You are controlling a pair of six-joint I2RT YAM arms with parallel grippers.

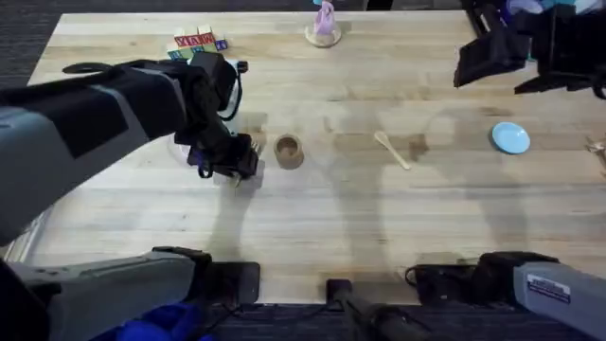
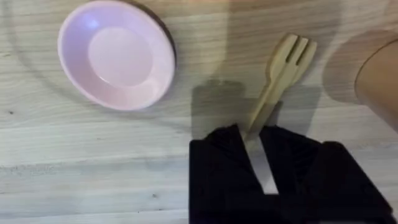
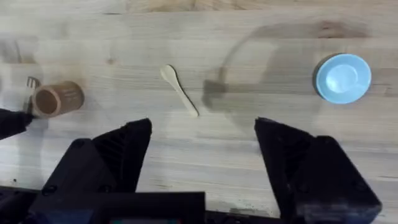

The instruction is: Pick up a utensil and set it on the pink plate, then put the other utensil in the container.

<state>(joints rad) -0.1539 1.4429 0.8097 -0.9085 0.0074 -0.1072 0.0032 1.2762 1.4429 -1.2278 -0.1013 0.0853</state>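
Note:
My left gripper (image 2: pixel 261 163) is closing on the handle of the wooden fork (image 2: pixel 285 67), whose tines stick out ahead toward the brown container (image 2: pixel 380 73). The pale pink plate (image 2: pixel 116 54) lies empty on the table beside the fork, apart from it. Overhead, the left gripper (image 1: pixel 246 158) sits just left of the container (image 1: pixel 288 151), with the arm covering most of the plate. The wooden spoon (image 1: pixel 391 149) lies flat right of the container; it also appears as the spoon (image 3: pixel 179 90) in the right wrist view. My right gripper (image 3: pixel 202 163) hangs open and empty, high over the back right.
A light blue plate (image 1: pixel 511 138) sits at the right. A pink figure on a round base (image 1: pixel 324 24) and a stack of lettered blocks (image 1: pixel 197 42) stand along the far edge. Bare wood spans the table's near half.

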